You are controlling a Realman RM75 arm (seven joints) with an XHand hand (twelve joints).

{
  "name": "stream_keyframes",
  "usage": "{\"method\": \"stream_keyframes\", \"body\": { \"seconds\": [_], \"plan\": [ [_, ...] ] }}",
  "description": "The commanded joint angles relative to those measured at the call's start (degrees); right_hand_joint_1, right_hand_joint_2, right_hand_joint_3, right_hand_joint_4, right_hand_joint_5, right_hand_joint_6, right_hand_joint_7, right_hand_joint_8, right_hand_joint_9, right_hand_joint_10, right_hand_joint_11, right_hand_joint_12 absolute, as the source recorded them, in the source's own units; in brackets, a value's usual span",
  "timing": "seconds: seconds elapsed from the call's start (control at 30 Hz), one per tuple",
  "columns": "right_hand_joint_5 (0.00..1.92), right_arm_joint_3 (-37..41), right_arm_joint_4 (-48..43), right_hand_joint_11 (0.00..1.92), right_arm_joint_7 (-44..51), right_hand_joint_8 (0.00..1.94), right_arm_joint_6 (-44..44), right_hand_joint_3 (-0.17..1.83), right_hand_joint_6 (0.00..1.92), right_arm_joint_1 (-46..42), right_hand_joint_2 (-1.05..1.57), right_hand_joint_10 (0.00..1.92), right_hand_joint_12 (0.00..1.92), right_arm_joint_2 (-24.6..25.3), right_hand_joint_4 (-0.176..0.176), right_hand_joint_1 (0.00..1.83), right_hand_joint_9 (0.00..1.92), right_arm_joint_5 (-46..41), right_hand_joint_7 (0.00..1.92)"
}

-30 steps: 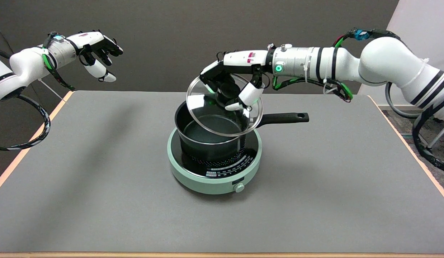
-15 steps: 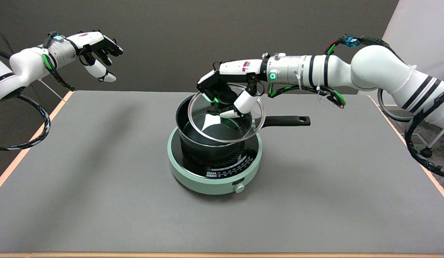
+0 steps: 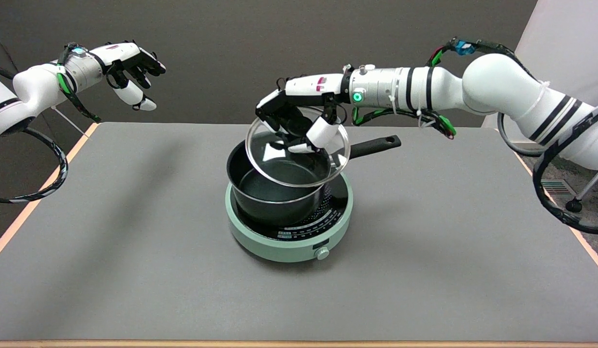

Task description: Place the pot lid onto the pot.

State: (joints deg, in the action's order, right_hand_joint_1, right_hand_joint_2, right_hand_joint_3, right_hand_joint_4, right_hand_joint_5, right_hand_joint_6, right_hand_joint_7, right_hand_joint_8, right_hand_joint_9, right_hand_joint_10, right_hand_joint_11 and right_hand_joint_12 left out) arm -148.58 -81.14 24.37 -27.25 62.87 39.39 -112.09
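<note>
The knob of the glass pot lid (image 3: 279, 166) is largely hidden behind the curled fingers (image 3: 323, 131) of the right hand (image 3: 299, 123), so the exact manner of the grip cannot be made out, though the lid is clearly held from above by that hand with the fingers closed around its middle. The right arm is cut off at the picture's right edge, and cables trailing from it are only partly seen. The lid is tilted, its far edge raised toward the hand and its near edge lowered over the opening of the pot (image 3: 275, 203); whether the lid's lower rim touches the pot's rim cannot be told. Through the glass, bright reflections are seen, and the pot's inside is partly obscured by them. The pot is dark, with a long black handle (image 3: 376, 145) pointing to the right and away, and nothing can be seen in the part of its interior that shows. The pot is set on a pale green induction cooker (image 3: 289, 241), shifted toward that cooker's left side, and the cooker stands on the grey table (image 3: 135, 266).
</note>
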Motion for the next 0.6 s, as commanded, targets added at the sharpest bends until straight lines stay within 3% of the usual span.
{"method": "stream_keyframes", "body": {
  "seconds": [0.03, 0.33, 0.6],
  "plan": [
    [0.46, -0.11, -0.04, 0.48, -1.93, 1.77, -1.4, 0.93, 1.8, 3.72, 0.85, 1.92, 1.92, 3.94, 0.132, 1.32, 0.75, 2.54, 0.72],
    [0.46, -0.11, -4.5, 0.48, -13.09, 1.76, -1.53, 0.93, 1.8, 3.85, 0.85, 1.92, 1.92, 3.75, 0.132, 1.32, 0.75, 11.81, 0.72],
    [0.46, -0.11, -5.48, 0.48, -14.2, 1.76, -1.53, 0.92, 1.79, 3.22, 0.85, 1.92, 1.92, 3.7, 0.132, 1.32, 0.75, 12.5, 0.72]
  ]
}}
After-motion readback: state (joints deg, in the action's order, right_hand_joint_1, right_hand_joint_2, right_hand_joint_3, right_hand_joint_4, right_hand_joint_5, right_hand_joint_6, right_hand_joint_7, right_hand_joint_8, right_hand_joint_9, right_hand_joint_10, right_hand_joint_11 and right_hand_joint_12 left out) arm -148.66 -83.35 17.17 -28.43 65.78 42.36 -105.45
